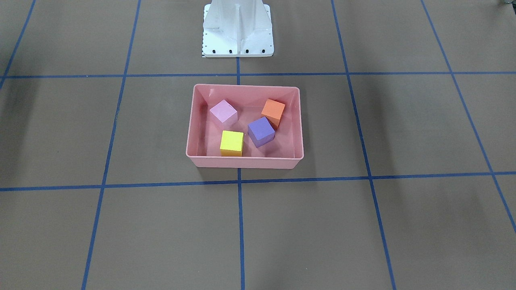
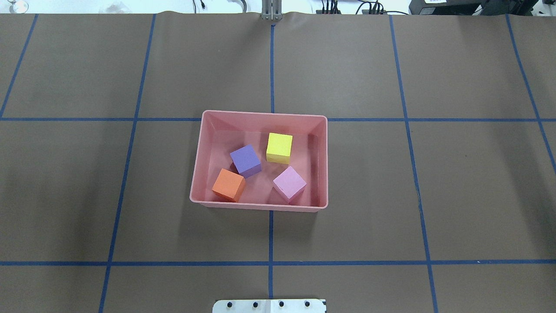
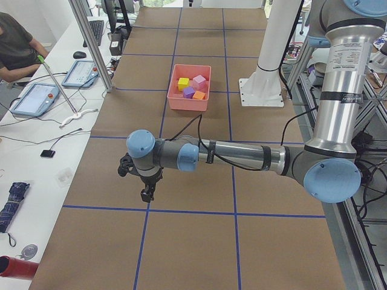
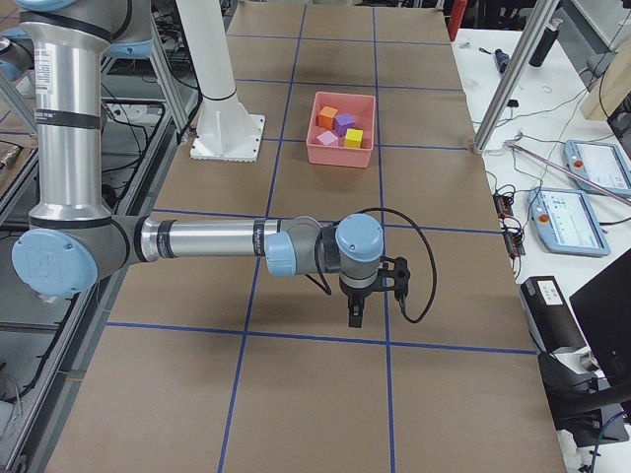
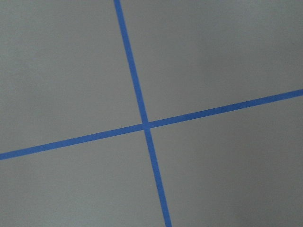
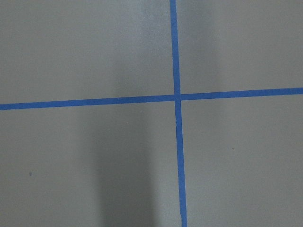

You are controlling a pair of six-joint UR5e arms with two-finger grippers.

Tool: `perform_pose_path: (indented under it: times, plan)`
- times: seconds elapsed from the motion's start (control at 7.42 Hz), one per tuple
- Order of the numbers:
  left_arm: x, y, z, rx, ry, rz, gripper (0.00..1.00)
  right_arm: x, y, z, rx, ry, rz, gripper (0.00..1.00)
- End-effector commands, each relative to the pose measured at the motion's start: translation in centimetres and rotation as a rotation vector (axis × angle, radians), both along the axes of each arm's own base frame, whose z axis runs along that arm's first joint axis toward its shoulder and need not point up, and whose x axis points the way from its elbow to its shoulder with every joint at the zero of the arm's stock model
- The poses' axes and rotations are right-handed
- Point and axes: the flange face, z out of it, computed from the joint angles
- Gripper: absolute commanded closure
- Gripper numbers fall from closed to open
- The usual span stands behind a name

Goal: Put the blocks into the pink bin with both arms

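All four blocks (image 2: 246,160) are sitting in the pink bin (image 2: 260,114) — looking done, only parking the arms remaining. Left gripper (image 3: 146,194) is hanging off at 9 o'clock and right gripper (image 4: 355,317) at 3 — both wide open and holding nothing.

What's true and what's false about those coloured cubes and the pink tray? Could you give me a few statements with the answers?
1. The yellow block, purple block, orange block and light pink block all lie inside the pink bin. True.
2. The yellow block is stacked on the purple block. False: they sit side by side on the bin's floor.
3. One arm is reaching into the bin. False: the left arm and the right arm both stretch over the table well away from the bin.
4. The orange block lies nearer the robot's white base than the yellow block does. True.
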Motion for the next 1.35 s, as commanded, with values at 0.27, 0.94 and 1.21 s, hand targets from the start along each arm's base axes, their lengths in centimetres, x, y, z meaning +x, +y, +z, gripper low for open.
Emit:
perform_pose_path:
  times: [0.27,0.94,1.21]
  plan:
    - [-0.6,1.9,-0.2,0.017,0.003,-0.014,0.00,0.2,-0.2,0.6,-0.008,0.020,0.012,0.01]
    - [-0.6,4.8,-1.5,0.038,0.021,-0.018,0.00,0.9,2.2,2.3,0.034,0.051,0.007,0.01]
    - [-1.1,4.7,-3.2,0.071,0.016,-0.030,0.00,0.9,2.1,2.1,0.050,0.057,0.009,0.01]
